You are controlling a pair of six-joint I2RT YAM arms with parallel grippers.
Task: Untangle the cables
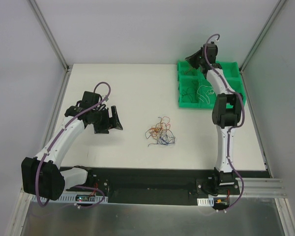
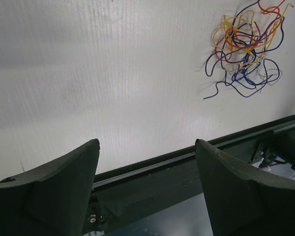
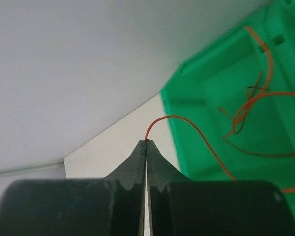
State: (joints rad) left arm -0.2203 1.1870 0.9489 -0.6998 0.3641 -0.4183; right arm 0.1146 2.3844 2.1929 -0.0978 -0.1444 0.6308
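One orange cable (image 3: 172, 116) is pinched by the right hand (image 3: 146, 143) (tangle (image 1: 160, 132) lies well apart).

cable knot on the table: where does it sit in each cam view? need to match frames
Top external: knot mid-table, between the two arms.
Left wrist: knot in the upper right corner, beyond the open left gripper.
Right wrist: not in it; only one orange wire pinched in the shut right gripper, with the green bin to the right.
Shared landmark: the white table.
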